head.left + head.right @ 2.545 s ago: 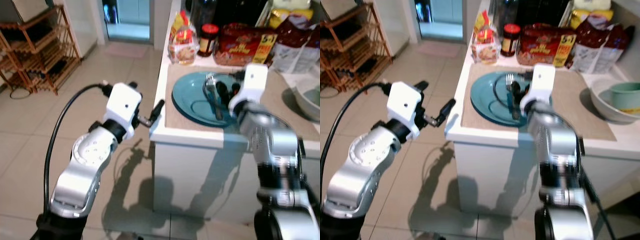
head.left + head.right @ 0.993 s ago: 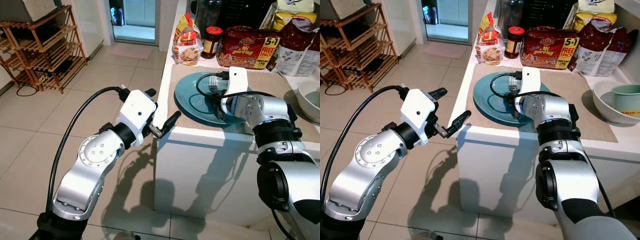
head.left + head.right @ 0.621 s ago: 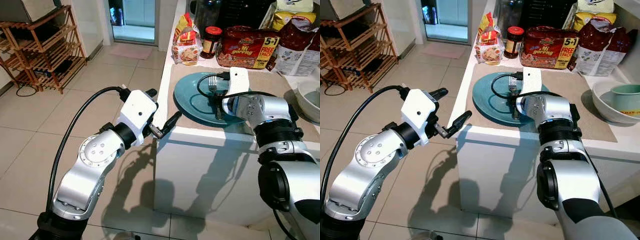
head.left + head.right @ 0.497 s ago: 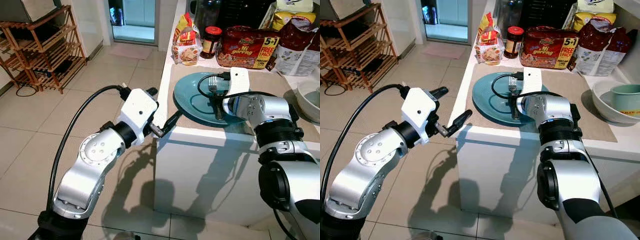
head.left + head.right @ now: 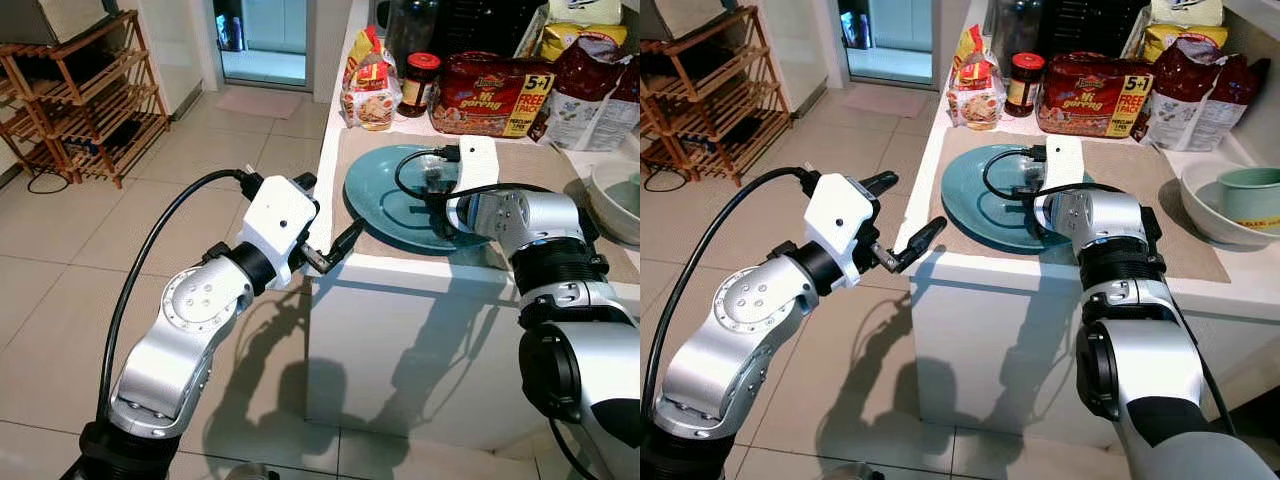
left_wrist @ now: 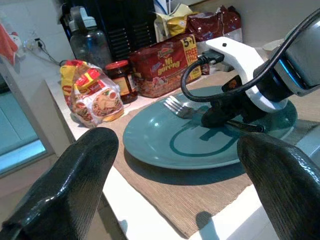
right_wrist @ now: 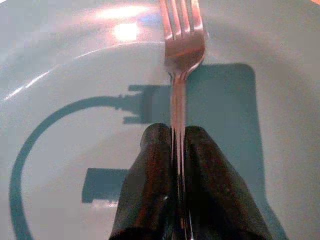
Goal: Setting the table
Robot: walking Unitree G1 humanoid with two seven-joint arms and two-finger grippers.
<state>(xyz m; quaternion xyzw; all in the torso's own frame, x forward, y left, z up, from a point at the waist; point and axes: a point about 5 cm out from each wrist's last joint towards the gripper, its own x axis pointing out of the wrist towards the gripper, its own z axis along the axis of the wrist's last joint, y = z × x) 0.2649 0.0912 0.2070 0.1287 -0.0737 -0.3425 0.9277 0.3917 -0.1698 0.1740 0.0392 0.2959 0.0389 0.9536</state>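
Note:
A teal plate (image 5: pixel 382 203) lies on a beige placemat (image 5: pixel 560 190) near the left end of the white counter (image 5: pixel 400 272). A silver fork (image 7: pixel 181 45) rests over the plate's middle, tines pointing toward the back of the counter. My right gripper (image 7: pixel 172 145) is shut on the fork's handle, low over the plate, and is also seen from the head (image 5: pixel 436 196). My left gripper (image 5: pixel 328 210) is open and holds nothing. It hovers in the air just off the counter's left edge, facing the plate (image 6: pixel 165 145) and the fork (image 6: pixel 175 106).
Behind the plate stand a snack bag (image 5: pixel 366 85), a red-lidded jar (image 5: pixel 420 75), a red noodle pack (image 5: pixel 490 95) and a dark bottle (image 6: pixel 90 42). A white bowl (image 5: pixel 1205 205) holding a green cup (image 5: pixel 1250 190) sits at the right. A wooden rack (image 5: pixel 80 100) stands on the tiled floor at the left.
Since 2.5 s ago the camera has stayed about where it was and the right forearm has swung across in front of the plate. Over the last second both grippers have barely moved.

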